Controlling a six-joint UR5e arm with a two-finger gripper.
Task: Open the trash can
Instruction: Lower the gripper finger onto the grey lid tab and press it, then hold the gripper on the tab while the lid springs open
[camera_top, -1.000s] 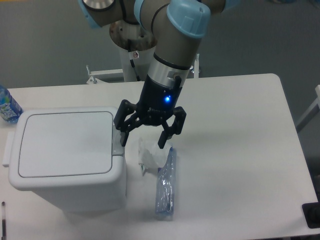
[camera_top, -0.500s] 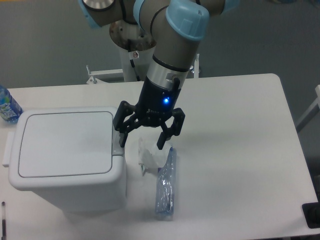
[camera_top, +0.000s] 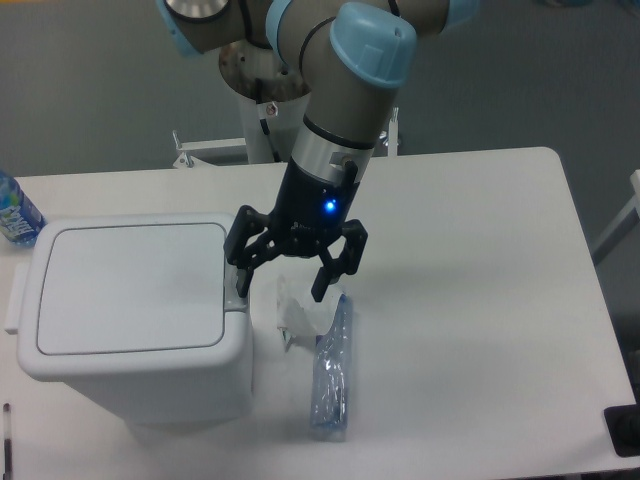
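The trash can (camera_top: 130, 310) is a big white bin at the table's left, its flat lid (camera_top: 130, 285) lying shut. A small grey push tab (camera_top: 236, 295) sits at the lid's right edge. My gripper (camera_top: 281, 285) hangs open just right of that edge, pointing down. Its left finger (camera_top: 243, 278) is right over the tab; whether it touches is unclear. The right finger (camera_top: 322, 283) hovers above a crumpled white wrapper. Nothing is held between them.
A crumpled white wrapper (camera_top: 298, 312) and a blue plastic packet (camera_top: 331, 370) lie right of the bin. A water bottle (camera_top: 14, 210) stands at the far left edge. A black object (camera_top: 625, 430) sits at the bottom right corner.
The gripper has shifted slightly left and down toward the bin's tab. The lid stays shut.
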